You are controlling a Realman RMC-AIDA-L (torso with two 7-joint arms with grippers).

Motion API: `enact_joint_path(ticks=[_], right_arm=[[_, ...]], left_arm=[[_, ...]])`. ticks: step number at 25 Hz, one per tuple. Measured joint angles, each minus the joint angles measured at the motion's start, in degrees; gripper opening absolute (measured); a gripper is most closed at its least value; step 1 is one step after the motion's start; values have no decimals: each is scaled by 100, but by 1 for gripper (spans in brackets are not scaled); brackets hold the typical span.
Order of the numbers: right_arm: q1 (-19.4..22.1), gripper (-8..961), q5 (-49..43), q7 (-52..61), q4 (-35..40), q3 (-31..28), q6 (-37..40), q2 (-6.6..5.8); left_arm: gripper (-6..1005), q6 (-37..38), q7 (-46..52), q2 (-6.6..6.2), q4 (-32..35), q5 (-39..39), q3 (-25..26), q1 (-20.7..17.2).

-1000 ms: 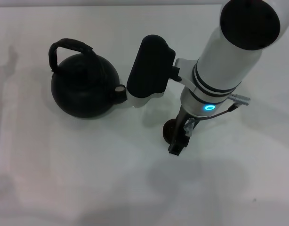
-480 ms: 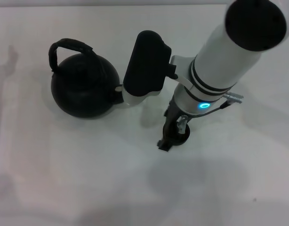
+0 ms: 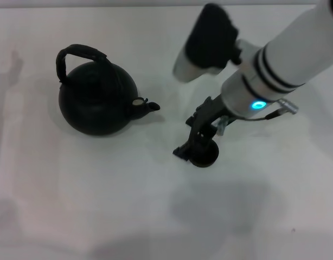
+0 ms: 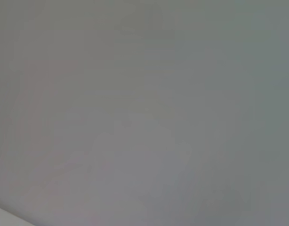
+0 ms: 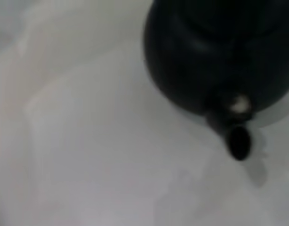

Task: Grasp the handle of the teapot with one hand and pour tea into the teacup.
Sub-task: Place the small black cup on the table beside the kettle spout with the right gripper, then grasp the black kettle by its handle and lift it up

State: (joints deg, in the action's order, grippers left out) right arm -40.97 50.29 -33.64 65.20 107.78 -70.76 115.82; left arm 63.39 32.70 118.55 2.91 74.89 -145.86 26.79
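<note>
The small round dark handleless teacup (image 3: 203,156) is sitting nearest on the white tabletop (image 3: 101,206), with the right gripper (image 3: 194,142) hanging just over its rim; its dark fingers are spread, not pinching the cup. Farther back and apart to the left, the big matte black bulbous teapot (image 3: 97,104) is resting upright, spout aimed at the cup. It is looking heavy and rigid; its rough arched bail handle (image 3: 77,56) is offering the surest hold.

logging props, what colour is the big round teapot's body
Matte black teapot, clearest in the head view.
</note>
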Motion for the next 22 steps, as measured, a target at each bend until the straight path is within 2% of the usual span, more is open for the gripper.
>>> enact_joint_path(ticks=[4,9,12,15,19,22], right_arm=[[349,839,576,-739,-173,-902,-171,-13],[602,839,1472,-1564,-768,-2109,-538,-28],[749,838,2003,-2124,-1299,-2922,-656,-31],[856,838,3009,-2962,-2087,-3626,-661,-32],[991,837,4648,-4755,-3319,-4188,-546,-21],[1300,836,5557,-6314,-3589,-4178,-3,27]], left_arm=[[891,0,0,6,24,-8,-5,11],[890,2,0,15,40,-1,14,11],[890,4,0,18,42,-4,-3,9],[890,14,0,28,43,2,16,-5],[890,15,-2,38,45,43,35,-27],[891,16,-3,49,55,54,30,-40]])
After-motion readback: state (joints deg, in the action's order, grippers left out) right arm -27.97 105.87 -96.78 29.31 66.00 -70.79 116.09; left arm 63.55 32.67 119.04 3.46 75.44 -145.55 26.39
